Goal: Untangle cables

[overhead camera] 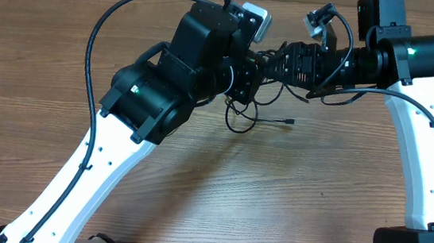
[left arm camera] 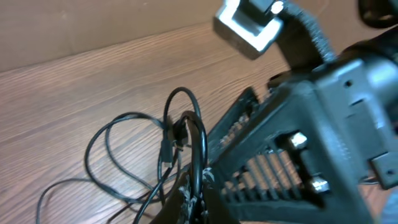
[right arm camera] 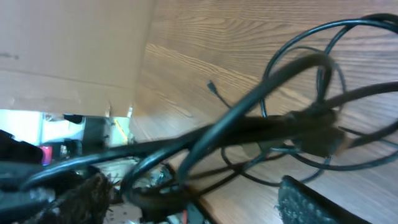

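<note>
The cables (overhead camera: 240, 122) form a thin black tangle held up over the wooden table, with one small plug end (overhead camera: 290, 122) hanging to the right. My left gripper (overhead camera: 246, 83) is high above the table. In the left wrist view it (left arm camera: 194, 200) is shut on one strand of the cables (left arm camera: 203, 144) that rises in a loop, while other loops (left arm camera: 109, 134) hang above the wood. My right gripper (overhead camera: 272, 68) meets it nose to nose. In the right wrist view the right gripper (right arm camera: 193, 202) has its jaws wide apart, and lifted cable strands (right arm camera: 273, 118) cross between them.
The right gripper's body (left arm camera: 311, 155) fills the right half of the left wrist view, very close. A cardboard wall (right arm camera: 68, 50) stands at the table's far edge. Thicker black arm cables (overhead camera: 98, 30) arc over the left side.
</note>
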You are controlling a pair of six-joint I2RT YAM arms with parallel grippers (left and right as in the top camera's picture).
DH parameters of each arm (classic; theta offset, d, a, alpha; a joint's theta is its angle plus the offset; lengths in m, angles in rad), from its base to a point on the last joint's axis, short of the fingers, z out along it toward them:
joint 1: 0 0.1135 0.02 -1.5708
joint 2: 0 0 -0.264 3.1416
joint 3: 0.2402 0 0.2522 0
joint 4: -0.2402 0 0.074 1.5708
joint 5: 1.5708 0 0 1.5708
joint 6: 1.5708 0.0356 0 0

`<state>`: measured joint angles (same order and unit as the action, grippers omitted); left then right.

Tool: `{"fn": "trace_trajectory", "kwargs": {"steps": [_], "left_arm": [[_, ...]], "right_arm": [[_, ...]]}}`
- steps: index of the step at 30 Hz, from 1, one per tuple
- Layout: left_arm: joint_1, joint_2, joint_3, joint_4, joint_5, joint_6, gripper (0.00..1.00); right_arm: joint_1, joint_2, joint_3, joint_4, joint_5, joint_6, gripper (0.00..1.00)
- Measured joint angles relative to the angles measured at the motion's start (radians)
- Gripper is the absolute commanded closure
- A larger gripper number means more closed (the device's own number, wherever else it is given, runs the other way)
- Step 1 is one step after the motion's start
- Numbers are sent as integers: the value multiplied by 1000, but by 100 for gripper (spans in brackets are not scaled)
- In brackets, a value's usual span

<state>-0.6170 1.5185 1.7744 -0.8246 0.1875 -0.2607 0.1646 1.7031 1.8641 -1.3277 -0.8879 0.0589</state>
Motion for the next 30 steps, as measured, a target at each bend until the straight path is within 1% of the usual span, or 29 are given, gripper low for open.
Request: {"fn": "trace_trajectory", "kwargs": {"steps": [2,3,4,5,6,7,8,10,13,17,22,23,26,28,30], "left_arm": [[0,0,0,11,16,-9,96],[0,0,0,18,30,-18,96],[0,0,0,26,43,-24,96],[0,0,0,37,60,-29,96],[0,0,0,46,74,-32,96],[0,0,0,52,86,-37,96],[2,0,0,53,92,-38,96],[2,0,0,50,101,-44,96],[12,0,0,32,110,-46,96],[68,0,0,-40,116,-47,96],[211,0,0,-195,66,-47,96],[238,0,0,-217,52,-46,96],[325,0,0,-279,8,-39,96],[375,0,0,-298,4,-27,96],[397,0,0,-306,20,-23,96]], "right_arm": [[0,0,0,9,-11,-2,34],[0,0,0,17,-21,2,35],[0,0,0,27,-26,3,38],[1,0,0,35,-29,4,43],[1,0,0,44,-31,5,58],[1,0,0,56,-36,1,68],[0,0,0,61,-38,0,75],[1,0,0,71,-39,7,87],[1,0,-1,71,-8,5,96],[2,0,-1,27,172,14,96],[7,0,-1,-35,587,106,96],[7,0,-1,-43,639,121,96],[1,0,-1,-85,903,211,96],[-2,0,-1,-93,982,249,96],[1,0,-1,-90,1025,280,96]]}}
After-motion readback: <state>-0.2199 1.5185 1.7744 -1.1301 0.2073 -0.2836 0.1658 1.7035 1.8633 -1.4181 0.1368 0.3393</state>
